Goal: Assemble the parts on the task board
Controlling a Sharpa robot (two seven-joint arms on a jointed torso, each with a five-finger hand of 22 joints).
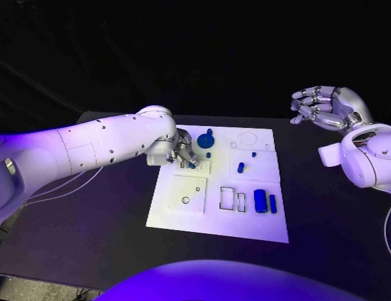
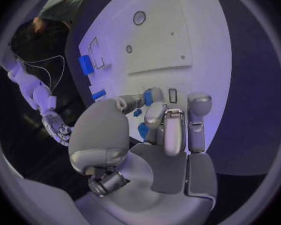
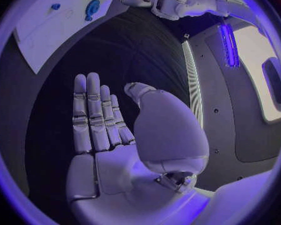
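The white task board [image 1: 215, 219] lies mid-table, also seen in the left wrist view [image 2: 159, 40]. My left hand [image 1: 182, 152] hovers low over its far-left corner and pinches a small blue part [image 2: 148, 97] between thumb and a finger. A round blue part [image 1: 205, 140] sits just beyond that hand. A blue peg [image 1: 240, 167] stands mid-board. A thick blue cylinder [image 1: 260, 200] and a slim blue bar [image 1: 272, 202] lie toward the near right. My right hand [image 1: 326, 108] is raised off the board's far-right side, half open with fingers loosely curled, holding nothing.
A raised square plate with a small hole [image 1: 188, 191] and two empty rectangular slots [image 1: 227, 197] sit on the board's near half. Thin cables [image 1: 64, 185] trail across the black table under my left arm.
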